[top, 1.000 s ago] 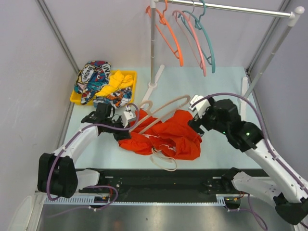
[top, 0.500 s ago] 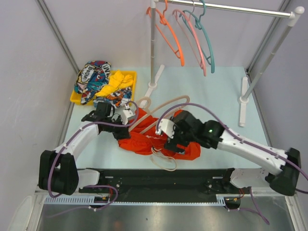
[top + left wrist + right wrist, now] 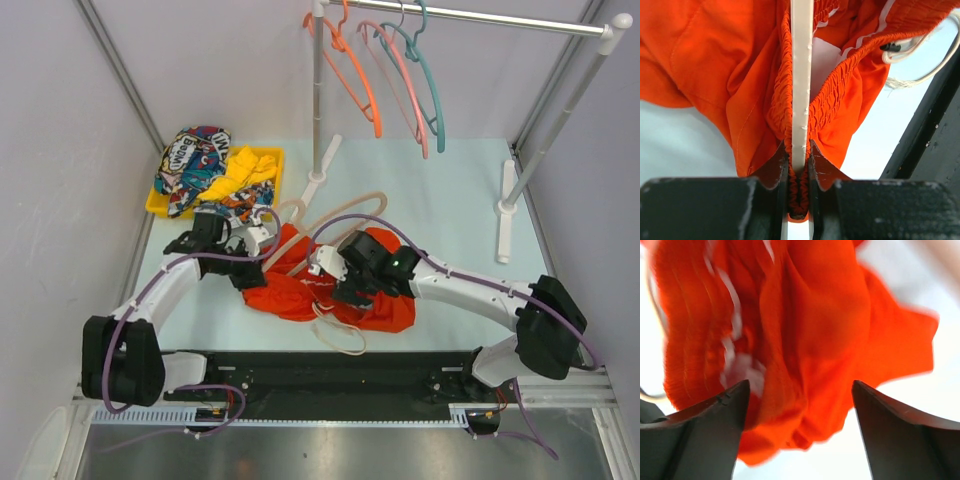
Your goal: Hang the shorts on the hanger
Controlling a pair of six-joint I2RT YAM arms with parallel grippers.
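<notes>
The orange-red shorts (image 3: 300,292) lie crumpled on the table's front middle, their cream drawstring (image 3: 340,335) looped at the near side. The beige hanger (image 3: 335,222) lies across them, hook toward the far left. My left gripper (image 3: 258,262) is shut on a hanger bar (image 3: 801,75) together with the shorts' elastic waistband (image 3: 782,105). My right gripper (image 3: 335,282) is open and hovers just over the shorts (image 3: 805,325), with folds of cloth between its spread fingers (image 3: 715,420).
A yellow tray (image 3: 158,203) with a comic-print garment (image 3: 190,160) and a yellow garment (image 3: 240,168) stands at the back left. A rack (image 3: 318,100) at the back carries orange (image 3: 355,75), pink (image 3: 400,85) and teal (image 3: 432,90) hangers. A black rail (image 3: 330,370) runs along the near edge.
My right arm has swung from the right side leftward and down over the shorts. My left gripper has stayed in place on the hanger and waistband.
</notes>
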